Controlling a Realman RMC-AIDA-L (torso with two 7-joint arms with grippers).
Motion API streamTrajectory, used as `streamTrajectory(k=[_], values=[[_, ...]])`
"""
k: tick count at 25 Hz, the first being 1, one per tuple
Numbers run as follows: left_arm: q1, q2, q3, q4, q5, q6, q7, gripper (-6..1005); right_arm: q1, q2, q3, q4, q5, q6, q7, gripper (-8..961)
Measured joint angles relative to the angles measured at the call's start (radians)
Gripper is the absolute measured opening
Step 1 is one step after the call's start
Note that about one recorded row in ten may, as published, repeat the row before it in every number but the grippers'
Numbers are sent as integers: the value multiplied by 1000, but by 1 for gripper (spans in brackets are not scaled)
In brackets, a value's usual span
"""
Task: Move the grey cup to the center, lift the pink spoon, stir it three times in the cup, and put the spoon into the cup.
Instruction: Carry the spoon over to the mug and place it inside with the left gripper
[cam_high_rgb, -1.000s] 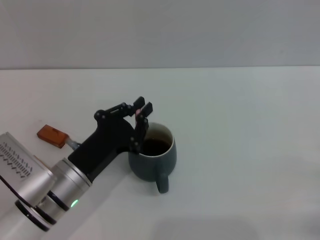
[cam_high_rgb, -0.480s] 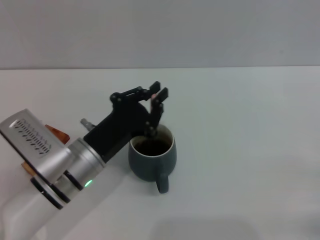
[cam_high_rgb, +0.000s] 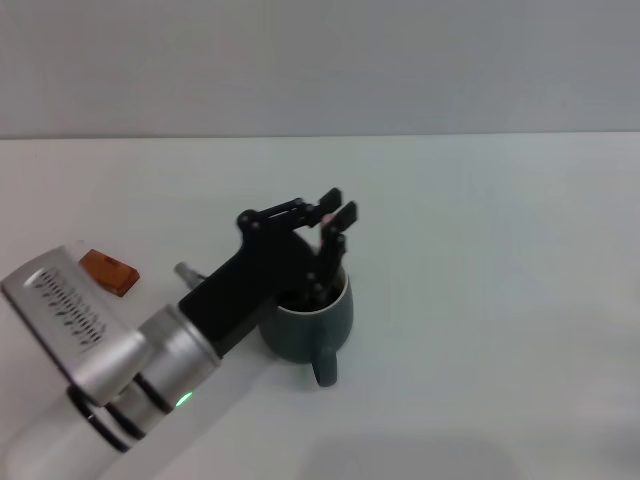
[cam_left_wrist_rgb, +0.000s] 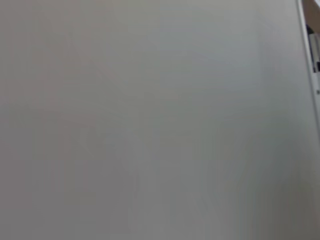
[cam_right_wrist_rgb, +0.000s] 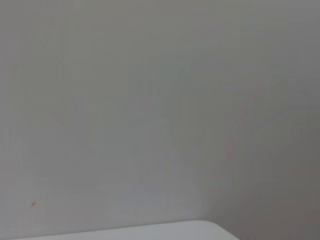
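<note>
The grey cup (cam_high_rgb: 318, 328) stands on the white table (cam_high_rgb: 480, 300) in the head view, its loop handle (cam_high_rgb: 324, 368) toward me and dark liquid inside. My left gripper (cam_high_rgb: 322, 284) hangs over the cup's mouth, its black fingers (cam_high_rgb: 332, 258) level above the rim. It is shut on the pink spoon (cam_high_rgb: 327, 216). Only a small pink bit of the handle shows between the fingers; the rest is hidden by the fingers and the cup. The right gripper is out of view.
A small orange-brown wooden block (cam_high_rgb: 108, 272) lies on the table to the left of my left arm (cam_high_rgb: 150, 350). The table's far edge meets a grey wall. Both wrist views show mostly plain grey surface.
My left gripper, with the spoon, has swept rightward across the cup's mouth, from the left rim to the right side. The cup has stayed in place.
</note>
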Motion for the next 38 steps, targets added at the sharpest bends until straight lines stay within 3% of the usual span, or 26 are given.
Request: streamTrajectory(k=[3,10,18,28,33,38], values=[[39,4,-13,4,0,15,0,142,4,0,-7,0,0,7,0,-1],[59,8,-45,37,0,24,1,142,4,0,-16,3,0,9,0,-1],[-1,6,-73,68,0,16,-5,142,5,0,-17,3,0,10,0,-1],[-53,-4,-27,44,0,-8,-7,142,3,0,-16,0,0,3,0,-1],[-27,-3,2,27,1,-1,-1,142,5,0,-16,0,0,1,0,-1],[40,2,10,26,3,33,0,142,6,0,-16,0,0,0,0,-1]])
